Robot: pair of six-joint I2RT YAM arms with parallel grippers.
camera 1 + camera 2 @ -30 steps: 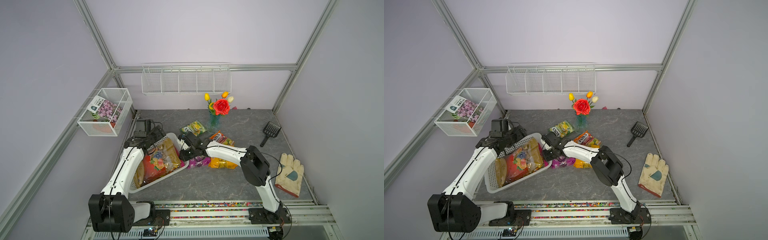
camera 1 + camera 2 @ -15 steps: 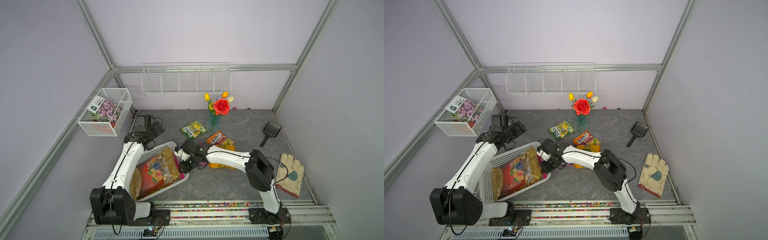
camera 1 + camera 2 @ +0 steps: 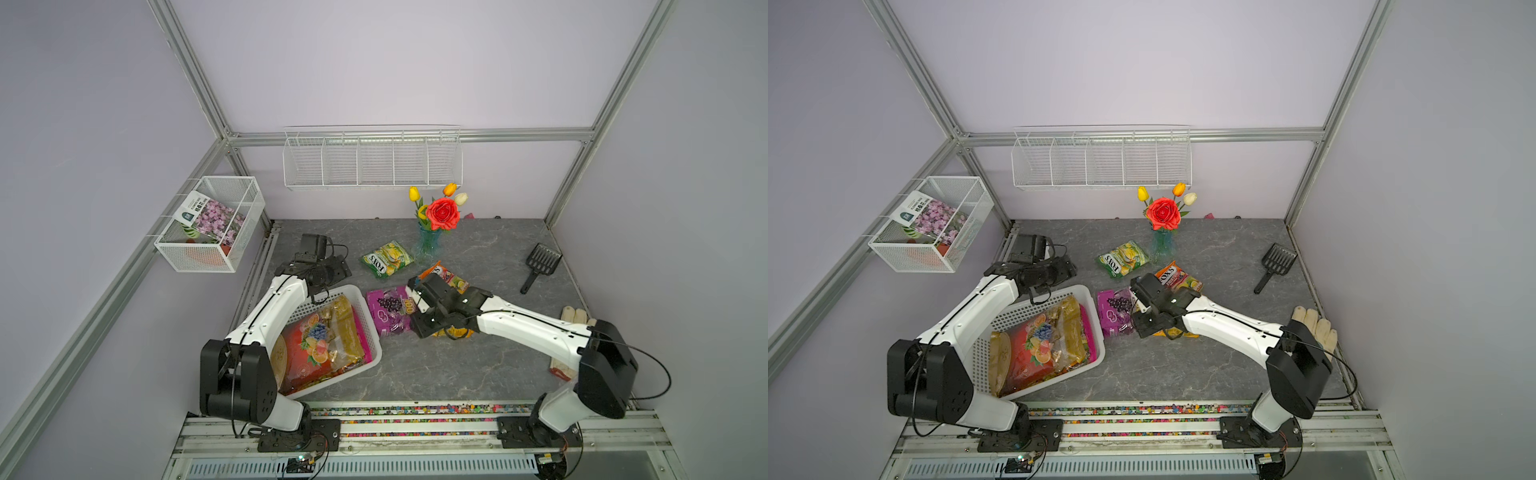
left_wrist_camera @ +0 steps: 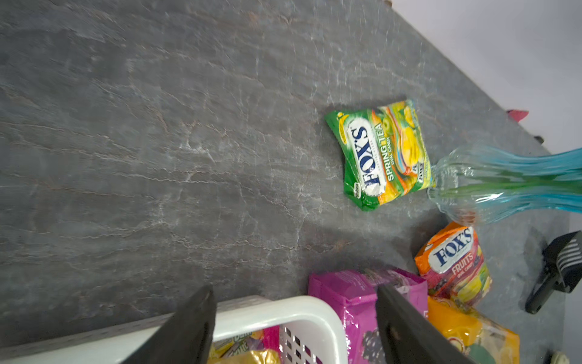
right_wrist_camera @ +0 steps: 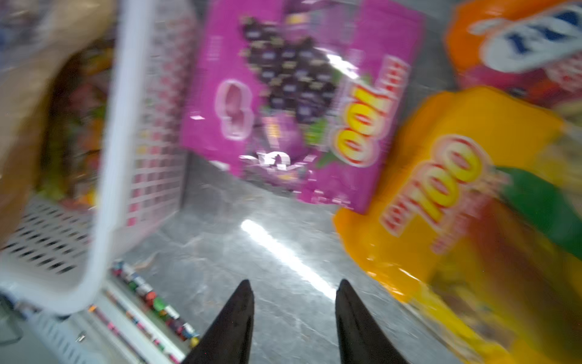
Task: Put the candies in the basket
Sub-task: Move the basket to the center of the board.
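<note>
Two big bags in, four candy bags out on the table.

From my end the white basket (image 3: 365,309) holds the gold fruit-printed bag (image 3: 324,345) lying over the pink bag (image 3: 1090,332). The purple grape bag (image 3: 388,309) lies flat just beside the basket wall, the mango bag (image 5: 447,201) next to it, mostly under my right arm in both top views. Orange FOX'S (image 4: 453,261) and green FOX'S (image 3: 386,258) lie near the blue vase (image 3: 428,243). My left gripper (image 4: 293,318) hangs over the basket's far rim, fingers spread wide, holding nothing. My right gripper (image 5: 294,312) looks parted and empty over bare table, though that wrist view is pretty blurry.
</note>
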